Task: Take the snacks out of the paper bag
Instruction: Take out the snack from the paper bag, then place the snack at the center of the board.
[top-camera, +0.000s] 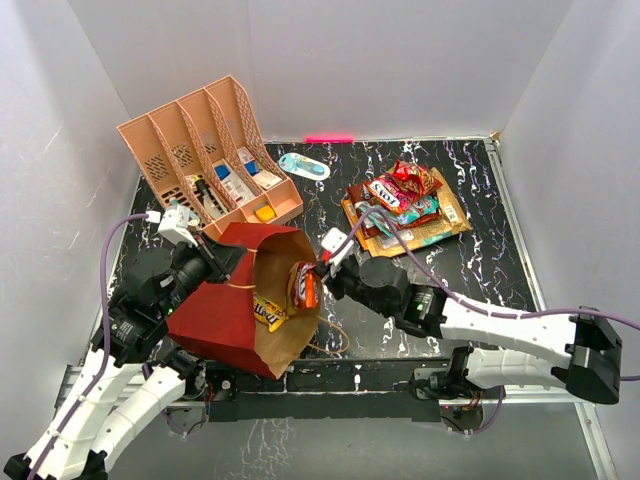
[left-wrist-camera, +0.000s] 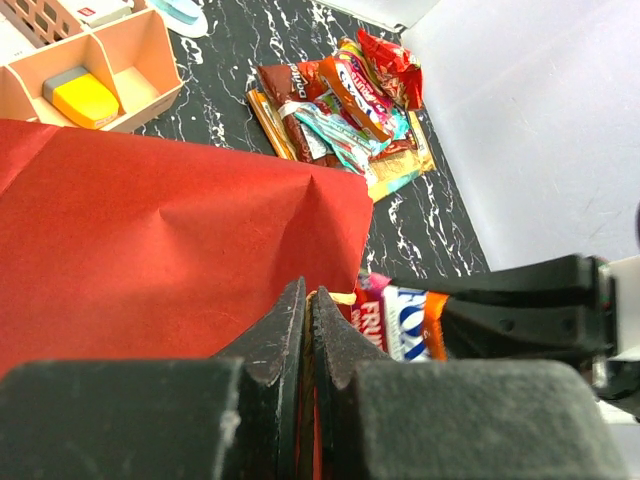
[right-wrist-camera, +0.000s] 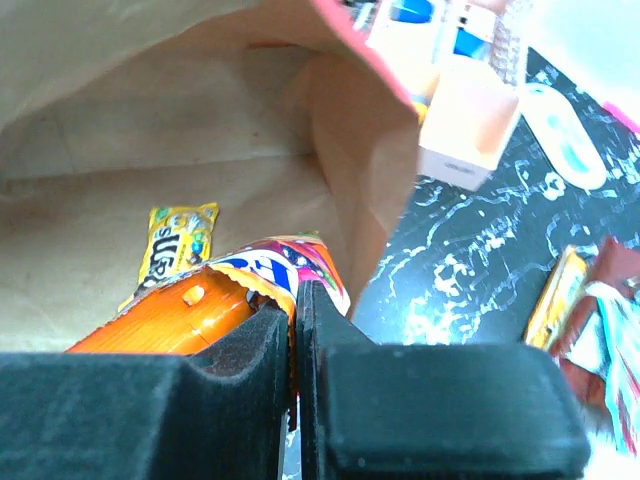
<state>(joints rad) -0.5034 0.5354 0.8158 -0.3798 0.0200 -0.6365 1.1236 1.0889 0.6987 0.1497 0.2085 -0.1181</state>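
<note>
Since the right gripper is pinched shut on the orange packet right at the mouth of the paper bag, the whole next move comes down to which way is out, imo. From the top view the bag lies tipped on its side with the brown inside facing the right arm, so a clean exit looks like a straight pull toward the right, away from the opening. The packet's long axis runs from the jaws back into the bag, so only the near end is gripped and the rest hangs inside, just past the rim. I'd guess it could snag on the paper edge if it gets swung sideways before it's fully clear

Left gripper is clamped shut on the bag's string handle, propping the mouth open, so it's busy. That makes the right arm the only one free for the yellow packet, which sits deeper in, flat on the lower inside wall, beyond the orange one

The pile of snacks is on the table to the far right of the bag, well apart from it, so drop-off looks like out, then back and right
</note>
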